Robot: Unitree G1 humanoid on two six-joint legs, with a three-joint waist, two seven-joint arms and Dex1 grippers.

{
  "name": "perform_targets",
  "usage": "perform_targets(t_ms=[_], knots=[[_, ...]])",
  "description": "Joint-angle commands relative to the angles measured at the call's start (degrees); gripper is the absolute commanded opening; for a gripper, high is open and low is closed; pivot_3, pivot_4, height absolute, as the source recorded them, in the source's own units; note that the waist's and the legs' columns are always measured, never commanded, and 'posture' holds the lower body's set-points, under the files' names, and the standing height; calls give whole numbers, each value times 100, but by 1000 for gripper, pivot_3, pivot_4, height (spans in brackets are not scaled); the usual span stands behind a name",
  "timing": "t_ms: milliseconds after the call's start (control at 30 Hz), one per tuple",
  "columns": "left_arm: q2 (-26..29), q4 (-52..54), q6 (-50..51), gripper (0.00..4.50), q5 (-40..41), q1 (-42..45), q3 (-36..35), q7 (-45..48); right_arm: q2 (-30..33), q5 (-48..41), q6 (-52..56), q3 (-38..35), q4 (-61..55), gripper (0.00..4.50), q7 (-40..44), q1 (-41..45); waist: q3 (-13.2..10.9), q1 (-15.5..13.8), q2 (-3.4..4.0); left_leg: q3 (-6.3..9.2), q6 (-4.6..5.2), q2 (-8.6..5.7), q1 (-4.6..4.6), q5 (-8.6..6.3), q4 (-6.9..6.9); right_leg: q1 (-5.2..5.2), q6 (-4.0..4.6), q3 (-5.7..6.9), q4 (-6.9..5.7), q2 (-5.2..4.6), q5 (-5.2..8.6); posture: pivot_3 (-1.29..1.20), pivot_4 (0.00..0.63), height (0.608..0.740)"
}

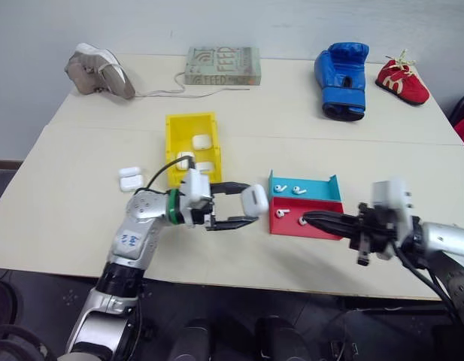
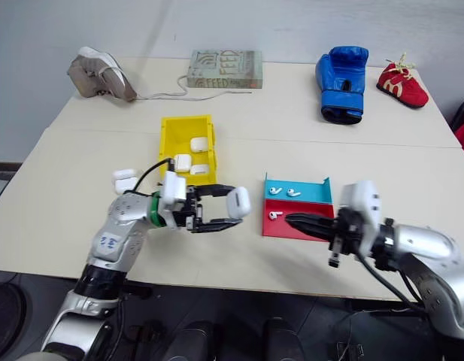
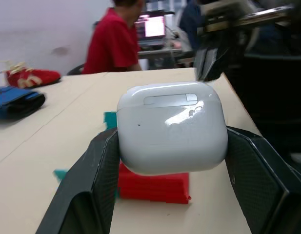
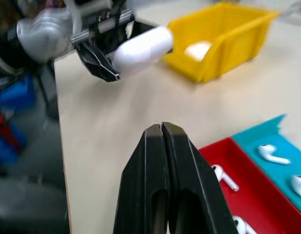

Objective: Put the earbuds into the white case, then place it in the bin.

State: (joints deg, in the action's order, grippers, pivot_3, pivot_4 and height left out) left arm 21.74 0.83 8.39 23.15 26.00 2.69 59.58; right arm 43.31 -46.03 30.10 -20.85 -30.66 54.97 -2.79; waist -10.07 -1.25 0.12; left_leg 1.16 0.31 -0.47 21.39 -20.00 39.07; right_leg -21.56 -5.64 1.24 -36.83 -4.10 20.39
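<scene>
We note the glossy, smooth white case [image 3: 172, 127] between matt black textured fingers [image 3: 89, 183]; the yellow bin [image 1: 192, 147] and red tray [image 1: 307, 220] look like smooth plastic, the table [image 1: 81, 226] matt.

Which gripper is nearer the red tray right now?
Right. The right gripper, shut with nothing in it, hovers over the red tray above its earbuds. The left gripper holds a white case just beside the tray.

left fingers [image 3: 91, 185] clamp closed white case [image 3: 172, 127] beside red tray [image 3: 152, 187].
</scene>
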Motion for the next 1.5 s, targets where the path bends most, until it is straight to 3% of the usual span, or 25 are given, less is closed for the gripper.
perform_targets(t_ms=[33,200,367,467,533,700,867,933,1067,1167,1233,1367,1500], knots=[[119,593,593,2784,371,-86,-611,-747,-557,183,-988,-777,-411,875,-163,-470,0,-6,-1,0,0,0,0,0,2,0,0,-1,-2,0,0,0,150,740],[59,779,1387,2784,595,259,-1250,-2031,-1428,926,-2375,-1304,-569,2652,-552,-1077,0,-13,-2,-2,-2,-1,-9,1,3,7,0,-10,-4,-1,0,0,150,740],[113,-137,1708,2784,-242,1162,-1145,-3235,-1650,988,-2909,-1221,-575,4462,-462,-1522,0,-14,-2,-5,-4,-7,-15,1,2,6,-2,-11,-11,2,-1,0,150,740],[74,-1056,1253,2784,-630,1699,-990,-3360,-1620,1057,-3048,-1111,-476,4462,-506,-1508,0,11,-2,-13,-4,-10,-20,1,1,5,-2,-15,-16,4,-1,0,150,740],[93,-1754,1516,2784,-1000,2102,-914,-3859,-1606,1185,-3158,-1016,-389,4462,-511,-1483,0,10,-3,-14,-7,-9,-21,3,0,1,-2,-17,-17,7,-1,0,150,740],[93,-2585,1142,2784,-1169,2550,-653,-3402,-1603,1315,-3259,-853,-330,4462,-602,-1453,0,-3,-3,-15,-10,-8,-18,4,-4,-6,-2,-17,-22,9,-1,0,150,740],[293,-2471,1347,4393,-1201,2579,-553,-3052,-1574,1382,-3284,-688,-320,4500,-637,-1450,-1,-7,-3,-13,-10,-9,-14,4,-2,-6,-2,-15,-20,8,-1,0,150,740],[501,-2114,1388,4468,-1114,2416,-643,-2846,-1518,1395,-3288,-663,-267,4500,-572,-1457,-1,7,-3,-13,-10,-9,-15,5,-2,-6,-2,-16,-21,8,-1,0,150,740],[1022,-1064,1413,4468,-367,1629,-1159,-1910,-1321,1386,-3328,-656,-101,4500,-308,-1512,-1,105,-3,-14,-13,-5,-18,5,-5,-6,-2,-19,-22,8,-1,0,150,740],[1714,-84,1225,4468,322,425,-1583,-537,-1108,1366,-3358,-630,32,4500,-52,-1553,0,171,-2,-13,-16,1,-23,5,-9,-5,0,-21,-21,9,0,0,150,740],[2020,199,700,4468,362,-364,-1925,-120,-956,1353,-3410,-607,156,4500,154,-1568,0,194,-1,-14,-18,4,-29,5,-12,-3,2,-23,-18,9,1,0,150,740],[2403,546,134,4468,4,-1859,-2555,-101,-714,1345,-3595,-605,560,4500,597,-1518,0,143,-2,-11,-17,5,-35,5,-1,7,7,-26,-1,0,3,0,150,740],[2398,997,-169,4468,-199,-3104,-3026,-255,-522,1332,-3797,-667,1075,4500,996,-1471,0,79,-3,-7,-5,3,-35,-2,-6,13,8,-25,5,-9,4,0,150,740]])
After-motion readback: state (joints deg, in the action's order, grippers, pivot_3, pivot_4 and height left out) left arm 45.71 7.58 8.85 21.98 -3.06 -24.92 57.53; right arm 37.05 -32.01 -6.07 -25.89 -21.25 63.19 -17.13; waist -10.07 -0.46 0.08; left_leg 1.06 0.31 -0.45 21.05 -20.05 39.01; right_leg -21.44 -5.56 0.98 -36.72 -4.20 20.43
